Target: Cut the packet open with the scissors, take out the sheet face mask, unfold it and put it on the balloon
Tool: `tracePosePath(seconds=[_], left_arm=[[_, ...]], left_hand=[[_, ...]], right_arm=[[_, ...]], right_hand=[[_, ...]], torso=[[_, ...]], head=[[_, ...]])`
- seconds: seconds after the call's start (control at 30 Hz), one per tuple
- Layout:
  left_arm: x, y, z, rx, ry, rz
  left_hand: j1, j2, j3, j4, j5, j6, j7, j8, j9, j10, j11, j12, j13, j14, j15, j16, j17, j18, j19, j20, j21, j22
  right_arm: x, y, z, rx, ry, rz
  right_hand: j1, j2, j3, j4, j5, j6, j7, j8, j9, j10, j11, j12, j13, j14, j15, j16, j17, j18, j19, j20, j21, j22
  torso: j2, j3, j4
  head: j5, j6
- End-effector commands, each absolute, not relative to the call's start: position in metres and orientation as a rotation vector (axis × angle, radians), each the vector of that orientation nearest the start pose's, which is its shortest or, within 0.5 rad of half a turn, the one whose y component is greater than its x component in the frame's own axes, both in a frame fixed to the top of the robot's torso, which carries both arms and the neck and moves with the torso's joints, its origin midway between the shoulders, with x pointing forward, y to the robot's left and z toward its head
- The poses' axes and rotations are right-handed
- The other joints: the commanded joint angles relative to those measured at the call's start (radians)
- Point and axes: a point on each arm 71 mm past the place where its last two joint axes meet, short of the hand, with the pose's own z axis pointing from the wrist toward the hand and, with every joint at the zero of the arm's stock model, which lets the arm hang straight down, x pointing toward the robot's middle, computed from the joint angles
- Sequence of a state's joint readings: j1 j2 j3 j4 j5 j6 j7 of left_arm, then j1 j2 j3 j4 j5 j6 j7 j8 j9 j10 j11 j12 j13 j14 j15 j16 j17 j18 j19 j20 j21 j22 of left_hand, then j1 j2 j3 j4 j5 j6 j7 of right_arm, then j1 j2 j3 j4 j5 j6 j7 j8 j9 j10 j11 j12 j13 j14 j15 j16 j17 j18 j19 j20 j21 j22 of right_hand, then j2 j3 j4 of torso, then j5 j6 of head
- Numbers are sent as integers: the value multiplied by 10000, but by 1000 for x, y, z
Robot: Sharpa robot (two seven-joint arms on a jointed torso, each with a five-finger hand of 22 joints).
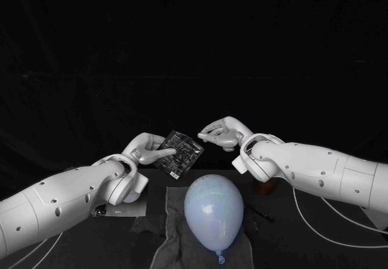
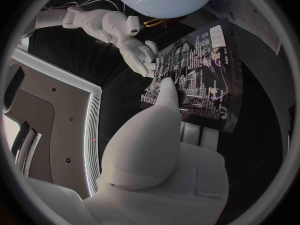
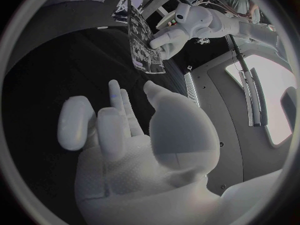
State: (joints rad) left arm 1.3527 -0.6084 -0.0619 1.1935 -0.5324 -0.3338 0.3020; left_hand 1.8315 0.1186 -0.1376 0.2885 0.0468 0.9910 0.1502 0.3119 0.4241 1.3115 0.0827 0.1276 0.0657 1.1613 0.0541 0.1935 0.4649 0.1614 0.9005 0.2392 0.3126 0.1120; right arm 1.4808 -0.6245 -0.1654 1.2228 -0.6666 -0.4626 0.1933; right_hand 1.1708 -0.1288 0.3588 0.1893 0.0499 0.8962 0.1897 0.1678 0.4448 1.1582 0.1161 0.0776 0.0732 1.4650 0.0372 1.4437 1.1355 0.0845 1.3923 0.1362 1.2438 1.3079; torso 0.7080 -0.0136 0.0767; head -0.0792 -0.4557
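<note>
I see the left hand (image 1: 148, 149) pinching the dark packet (image 1: 179, 153) by its left edge, held up tilted above the balloon (image 1: 213, 210), while the right hand (image 1: 224, 133) hovers just beside the packet's upper corner, its fingers loosely apart and holding nothing.

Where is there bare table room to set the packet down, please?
Bare black table lies between the grey cloth and the white cable. It is crowded beyond the pale blue balloon, where the left hand holds the dark foil packet.
</note>
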Motion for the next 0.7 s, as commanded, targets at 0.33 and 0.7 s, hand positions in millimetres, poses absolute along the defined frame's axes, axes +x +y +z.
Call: tracePosePath(seconds=[0.33, 0.7], left_arm=[[557, 169, -112, -2831, 14218, -12603], [557, 169, -112, -2795, 14216, -12559]], left_hand=[[-8, 1438, -10, -13, 10, -78, -6, -69, -3, -4, 58, -74, -4, -67, 65, -59, 18, 168, -83, -10, -38, -12], [8, 1431, -15, -23, 10, -71, -9, -68, 3, 3, 56, -79, -2, -65, 64, -61, 22, 176, -72, -13, -30, -8]], right_arm=[[571, -174, -70, 3236, 13878, 10662], [560, -152, -66, 1797, 13514, 10446]], right_hand=[[1012, 273, 266, -254, -13, 849, -374, 147, -13, 949, -350, 239, 84, 366, -314, 290, 572, -240, 435, -231, 759, 1247], [1273, -198, 399, -466, -13, 1111, -473, 171, -44, 1270, -453, 156, 57, 393, -411, 343, 702, -280, 518, -339, 929, 1371]], torso=[[-6, 0, 4], [-12, -9, 14]], head=[[-25, -37], [-37, -44]])
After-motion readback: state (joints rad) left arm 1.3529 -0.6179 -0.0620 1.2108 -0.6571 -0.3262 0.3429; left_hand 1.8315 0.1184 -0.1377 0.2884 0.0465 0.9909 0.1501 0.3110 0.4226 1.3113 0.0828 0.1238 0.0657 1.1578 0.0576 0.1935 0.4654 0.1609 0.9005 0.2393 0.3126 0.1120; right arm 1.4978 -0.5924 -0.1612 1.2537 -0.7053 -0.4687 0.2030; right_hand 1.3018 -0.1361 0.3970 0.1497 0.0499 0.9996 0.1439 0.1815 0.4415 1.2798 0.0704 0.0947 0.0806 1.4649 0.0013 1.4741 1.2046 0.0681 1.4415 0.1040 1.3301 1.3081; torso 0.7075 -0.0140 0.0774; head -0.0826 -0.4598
